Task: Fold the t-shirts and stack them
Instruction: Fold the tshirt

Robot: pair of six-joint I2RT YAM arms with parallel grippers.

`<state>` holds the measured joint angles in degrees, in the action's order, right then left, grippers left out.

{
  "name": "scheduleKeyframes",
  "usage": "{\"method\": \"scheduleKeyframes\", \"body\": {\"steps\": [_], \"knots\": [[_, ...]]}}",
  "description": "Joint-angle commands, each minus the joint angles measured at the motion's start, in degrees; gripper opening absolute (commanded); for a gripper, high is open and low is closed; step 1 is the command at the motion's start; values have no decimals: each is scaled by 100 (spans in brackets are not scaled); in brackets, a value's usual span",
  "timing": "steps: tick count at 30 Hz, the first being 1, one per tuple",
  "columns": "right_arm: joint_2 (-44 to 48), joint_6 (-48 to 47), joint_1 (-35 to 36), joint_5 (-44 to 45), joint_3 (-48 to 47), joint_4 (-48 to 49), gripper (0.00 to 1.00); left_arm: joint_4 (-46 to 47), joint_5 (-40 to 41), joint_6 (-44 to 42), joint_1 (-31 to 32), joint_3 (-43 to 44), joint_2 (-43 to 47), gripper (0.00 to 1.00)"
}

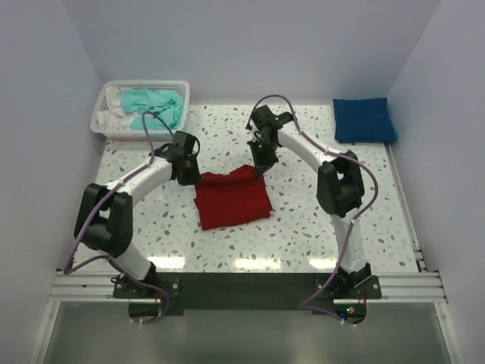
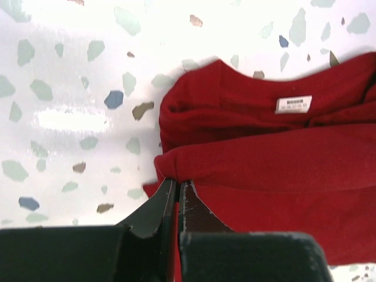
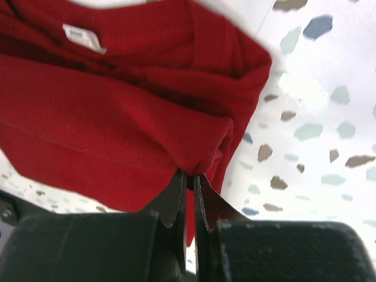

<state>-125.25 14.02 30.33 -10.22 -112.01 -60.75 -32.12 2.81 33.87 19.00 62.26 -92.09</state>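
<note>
1. Three shirts total, so here's your scorecard: the royal blue t-shirt (image 1: 364, 120) looks finished. It sits as a neat folded square at the far right corner of the table (image 1: 318, 243), well apart from everything else
2. Next, the red t-shirt (image 1: 231, 199) is the one in hand. It lies mid-table between the two arms, already down to a compact rough rectangle, so I'd guess you're partway through its folds, not at the start
3. Your left gripper (image 2: 176, 183) is clenched on a doubled-up edge of the red cloth at its far left corner. The wrist view shows it pinched tight with fabric bunched at the tips
4. Your right gripper (image 3: 191, 175) does the same at the far right corner, clamped on a gathered bit of red fabric. The neck label (image 2: 292, 104) faces up close to both pinches, so it looks like the collar end you've got
5. Then the teal t-shirt (image 1: 155, 106), which looks untouched as far as I can tell: it's crumpled in the white basket (image 1: 121, 133) at the far left, beside some white cloth (image 1: 114, 106)
6. What's left, by my reckoning: finish the red fold, stack it with the blue one, then pull out the teal, fold it and stack it too. Call it roughly a third done, edging toward half
</note>
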Motion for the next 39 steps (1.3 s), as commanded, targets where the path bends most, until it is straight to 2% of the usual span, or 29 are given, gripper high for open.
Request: {"method": "scheduleKeyframes", "body": {"steps": [1,3,4,7,14,16,17,22,24,25,26,28,29,30,35,39], "knots": [[71,118,-141,116,326,869,0,908,220,-196,-81,-73,-194,0],[106,232,-194,178,573,1126,2,1085,255,-223,-90,-74,-387,0],[115,267,-255,178,688,1205,15,1094,273,-223,-90,-56,-432,0],[420,355,-282,300,881,1337,31,1059,325,-214,-99,-47,-476,15],[1729,619,-299,776,1821,2206,45,1287,405,-284,-81,-512,401,58],[2056,742,-308,522,2374,2836,48,1322,370,-258,-81,-653,823,63],[2310,760,-308,-53,2576,3128,50,1453,317,-275,-64,-880,981,64],[2234,891,-308,-2104,3404,4753,51,2182,-358,-521,112,-1593,1659,60],[2032,1250,-308,-2823,3675,5307,51,2543,-884,-583,130,-1752,1599,52],[1961,1348,-299,-2984,3738,5876,51,2666,-1000,-583,130,-1787,1555,48],[1874,1462,-299,-3125,3782,6047,51,2928,-1106,-548,130,-1822,1493,40],[1567,1674,-317,-3389,3783,6582,52,3123,-1274,-373,104,-1796,1239,30],[1452,1770,-326,-3416,3765,6689,52,3385,-1257,-276,51,-1753,1125,20],[1364,1823,-334,-3451,3722,6803,52,3440,-1265,-188,-1,-1709,889,16],[609,2175,-659,-3662,3519,7367,52,3826,-1292,-12,-291,-1244,97,9],[63,2377,-923,-3733,3291,7551,52,3766,-1257,-3,-432,-769,-877,6]]}}
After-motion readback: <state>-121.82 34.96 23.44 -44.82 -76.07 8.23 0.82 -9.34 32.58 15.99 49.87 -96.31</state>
